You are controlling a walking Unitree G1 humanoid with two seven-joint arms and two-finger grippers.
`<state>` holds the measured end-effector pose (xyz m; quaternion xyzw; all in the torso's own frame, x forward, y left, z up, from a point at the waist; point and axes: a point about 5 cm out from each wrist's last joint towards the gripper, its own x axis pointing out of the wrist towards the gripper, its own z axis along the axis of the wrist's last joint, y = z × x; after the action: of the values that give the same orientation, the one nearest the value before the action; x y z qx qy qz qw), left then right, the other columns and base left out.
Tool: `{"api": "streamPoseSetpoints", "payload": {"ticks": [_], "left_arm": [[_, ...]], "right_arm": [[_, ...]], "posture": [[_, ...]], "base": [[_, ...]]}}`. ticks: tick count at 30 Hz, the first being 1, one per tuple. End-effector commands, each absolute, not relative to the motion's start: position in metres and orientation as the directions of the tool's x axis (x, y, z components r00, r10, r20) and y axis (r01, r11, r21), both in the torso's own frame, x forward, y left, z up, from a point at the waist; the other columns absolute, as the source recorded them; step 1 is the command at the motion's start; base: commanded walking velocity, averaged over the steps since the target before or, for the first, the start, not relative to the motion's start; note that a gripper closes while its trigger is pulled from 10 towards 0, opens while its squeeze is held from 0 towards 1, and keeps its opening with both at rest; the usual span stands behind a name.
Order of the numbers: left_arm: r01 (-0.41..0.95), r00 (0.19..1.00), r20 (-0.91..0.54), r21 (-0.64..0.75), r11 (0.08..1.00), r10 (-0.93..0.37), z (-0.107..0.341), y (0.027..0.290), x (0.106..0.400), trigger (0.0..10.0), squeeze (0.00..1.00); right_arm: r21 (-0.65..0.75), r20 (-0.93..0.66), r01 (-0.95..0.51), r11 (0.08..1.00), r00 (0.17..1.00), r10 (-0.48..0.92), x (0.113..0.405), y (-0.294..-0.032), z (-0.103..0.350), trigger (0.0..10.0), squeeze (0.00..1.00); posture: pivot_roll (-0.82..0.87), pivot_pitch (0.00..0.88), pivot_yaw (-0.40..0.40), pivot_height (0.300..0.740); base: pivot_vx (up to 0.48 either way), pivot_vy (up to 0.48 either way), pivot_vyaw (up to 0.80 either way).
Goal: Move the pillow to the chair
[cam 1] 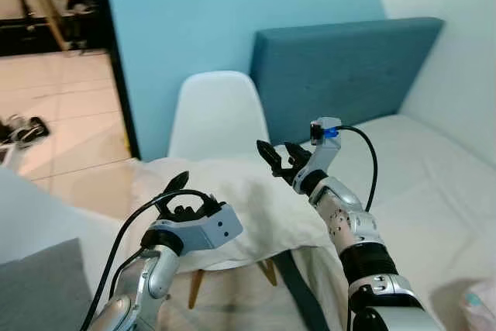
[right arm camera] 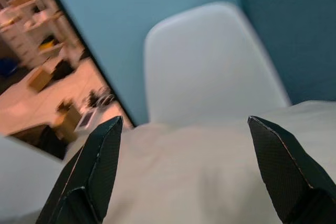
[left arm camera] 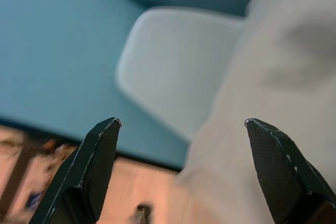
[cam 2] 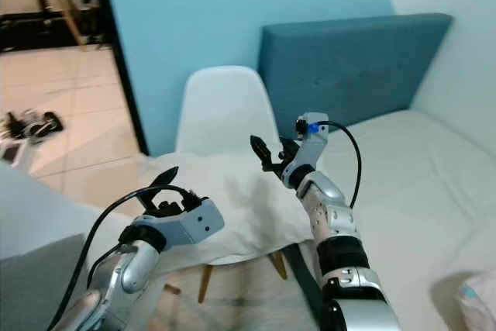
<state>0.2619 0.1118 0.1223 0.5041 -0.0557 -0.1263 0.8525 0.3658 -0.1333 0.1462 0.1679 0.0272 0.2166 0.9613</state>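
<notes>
Pretty clearly a bedroom in someone's home: there's a bed (cam 1: 434, 184) with white sheets and a padded teal headboard (cam 1: 341, 75) up against a light blue wall (cam 1: 225, 13). A white chair (cam 1: 217, 114) sits at the bed's edge with a pillow (cam 1: 248, 199) on it. An open doorway leads to a tiled floor (cam 1: 70, 114) with shoes (cam 1: 23, 129) lying around.

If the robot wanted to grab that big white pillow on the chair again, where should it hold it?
Probably by the near edge of the pillow, which overhangs the front of the chair seat. Coming from the robot's side, one end effector at each end could pinch the soft, floppy edge.
</notes>
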Motion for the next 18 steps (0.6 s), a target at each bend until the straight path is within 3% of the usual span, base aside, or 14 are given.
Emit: {"api": "streamPoseSetpoints", "payload": {"ticks": [1, 4, 18], "left_arm": [[0.209, 0.960, -0.092, 0.863, 0.460, -0.264, 0.1144, 0.1126, 0.2617, 10.0, 0.00], [0.241, 0.961, -0.145, 0.860, 0.450, -0.236, 0.1105, 0.1115, 0.2643, 10.0, 0.00], [0.227, 0.962, -0.125, 0.861, 0.455, -0.243, 0.1142, 0.1109, 0.2671, 10.0, 0.00]], "right_arm": [[0.353, 0.030, -0.405, 0.843, 0.906, 0.423, 0.3654, -0.1324, 0.1463, 10.0, 0.00], [0.354, 0.030, -0.405, 0.843, 0.906, 0.423, 0.3656, -0.1321, 0.1463, 10.0, 0.00], [0.355, 0.026, -0.407, 0.842, 0.904, 0.426, 0.3685, -0.1300, 0.1472, 10.0, 0.00]], "posture": [[-0.01, 0.000, -0.092, 0.740], [-0.02, 0.000, -0.089, 0.740], [-0.03, 0.000, -0.108, 0.740]], "base": [[0.000, 0.000, -0.68], [0.000, 0.000, -0.68], [0.000, 0.000, -0.68]]}}
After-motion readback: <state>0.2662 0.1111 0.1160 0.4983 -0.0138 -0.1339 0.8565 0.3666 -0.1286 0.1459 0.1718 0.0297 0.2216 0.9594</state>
